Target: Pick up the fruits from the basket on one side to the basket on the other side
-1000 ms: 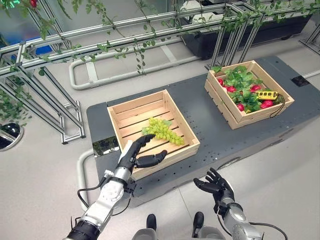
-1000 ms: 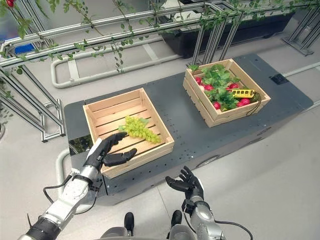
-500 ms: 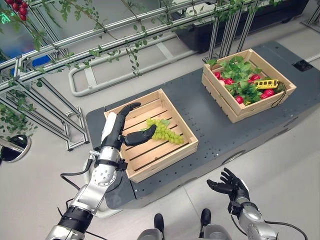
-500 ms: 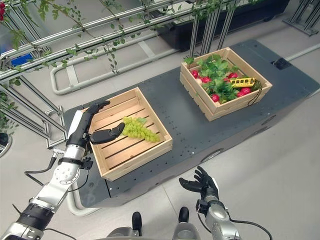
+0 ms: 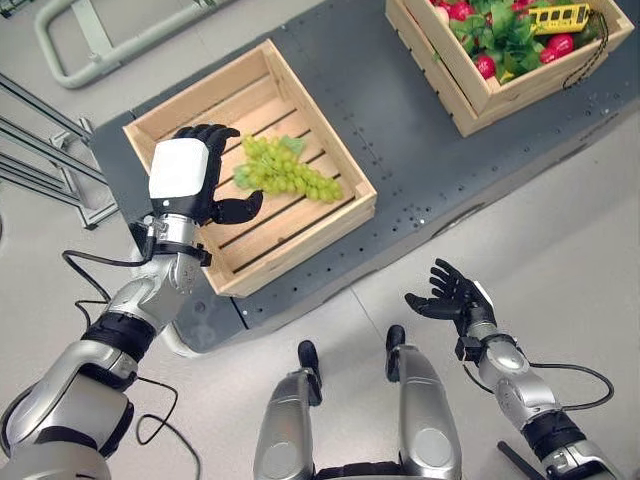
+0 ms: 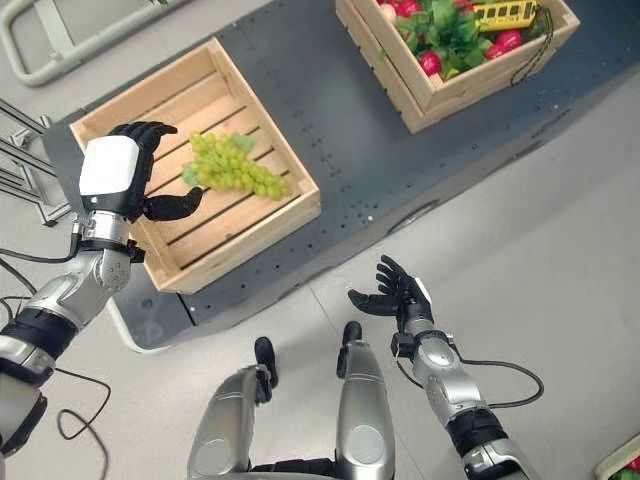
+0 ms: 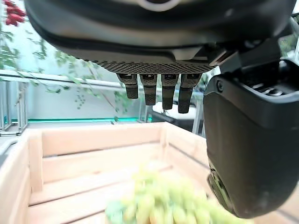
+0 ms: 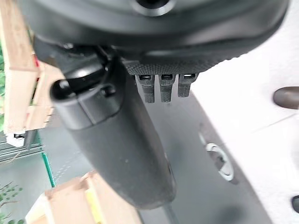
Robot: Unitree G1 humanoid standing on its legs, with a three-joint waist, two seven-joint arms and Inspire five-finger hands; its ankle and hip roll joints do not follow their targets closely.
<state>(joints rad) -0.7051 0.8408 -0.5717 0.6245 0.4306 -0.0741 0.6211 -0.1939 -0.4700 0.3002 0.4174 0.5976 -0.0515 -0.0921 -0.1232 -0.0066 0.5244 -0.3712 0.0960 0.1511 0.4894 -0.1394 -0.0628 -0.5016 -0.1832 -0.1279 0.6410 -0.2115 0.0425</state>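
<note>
A bunch of green grapes (image 5: 285,175) lies on the slats of the near wooden crate (image 5: 330,150), also seen blurred as green grapes (image 7: 163,205) in the left wrist view. My left hand (image 5: 190,180) hovers over the crate's left part, just left of the grapes, open with relaxed fingers and thumb pointing toward them, holding nothing. The far crate (image 5: 470,95) at the upper right holds red fruits (image 5: 485,65), green leaves and a yellow toy bus (image 5: 560,15). My right hand (image 5: 455,300) hangs open, palm inward, over the floor in front of the platform.
Both crates stand on a dark grey platform (image 5: 390,110) with bare surface between them. A grey tube frame (image 5: 100,25) lies on the floor behind it. Pale floor (image 5: 560,230) spreads in front and to the right.
The camera has tilted down, shifting the whole scene. My left hand has turned its back upward and hovers closer over the crate beside the grapes. The right hand stays low and open.
</note>
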